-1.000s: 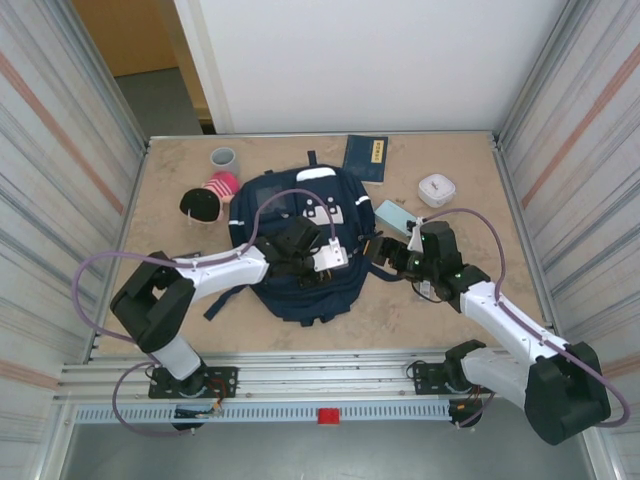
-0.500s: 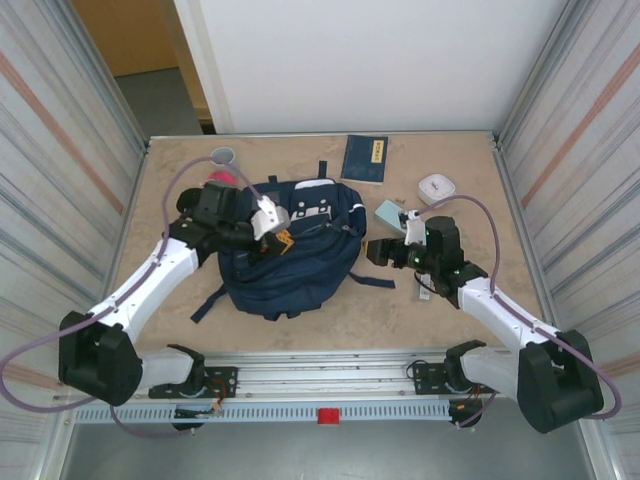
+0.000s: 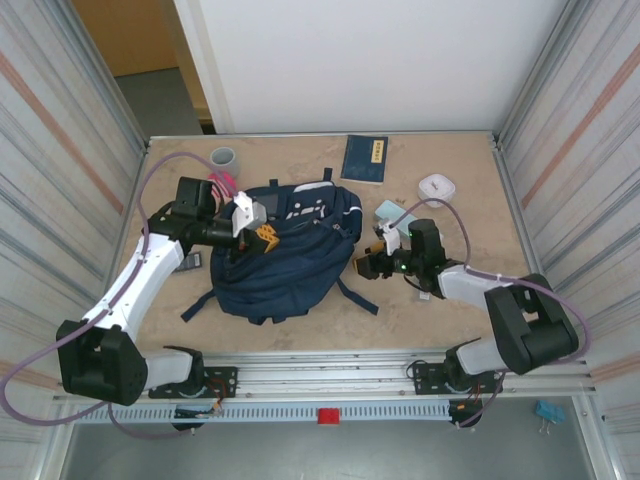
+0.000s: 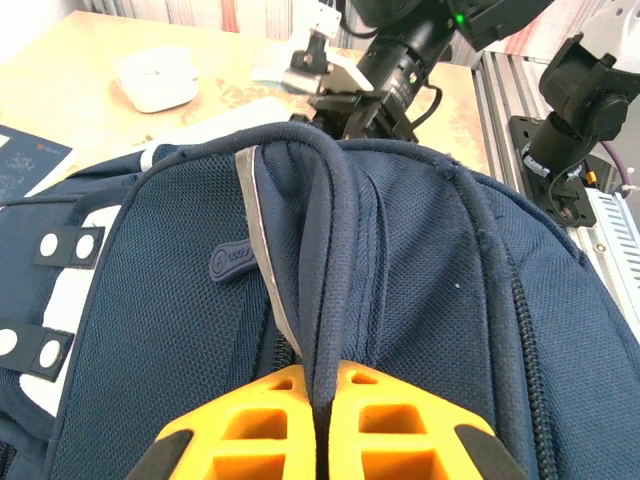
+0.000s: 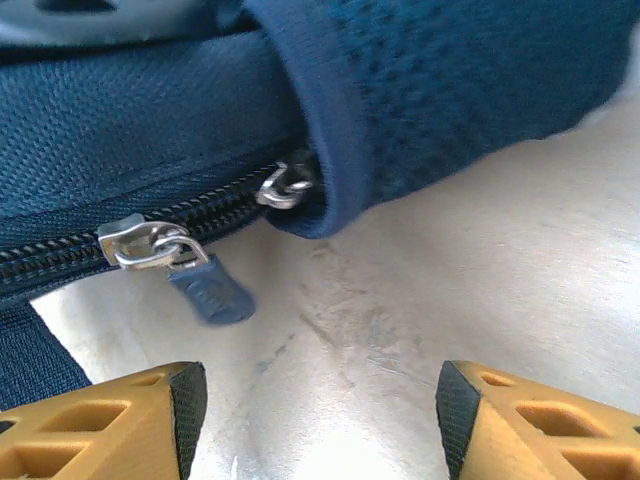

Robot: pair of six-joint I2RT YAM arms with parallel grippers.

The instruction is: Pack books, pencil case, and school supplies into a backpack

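Because the left gripper (image 4: 320, 385) is pinched tight on a fold of the backpack's fabric edge, the bag is held by one narrow fold. The fold could slide out between the orange fingers, or the bag could swing if it is tugged. In the overhead view the backpack lies in the middle of the frame, bunched up.

The right gripper (image 5: 318, 400) sits low at the bag's right edge, jaws well apart with nothing between them. The zipper pull (image 5: 150, 243), with its blue tab, lies in the left half of the wrist frame, ahead of the left finger rather than centred. Closing on this line would likely catch bare table or the padded strap (image 5: 450, 90) instead of the pull.

The zipper looks closed beside the pull, so a miss leaves the book (image 3: 364, 158) with nowhere to go. It lies at the upper middle of the overhead frame, close to the bag. A hard pull against the left arm's hold could also drag the bag into the pale teal item (image 3: 390, 212) nearby.
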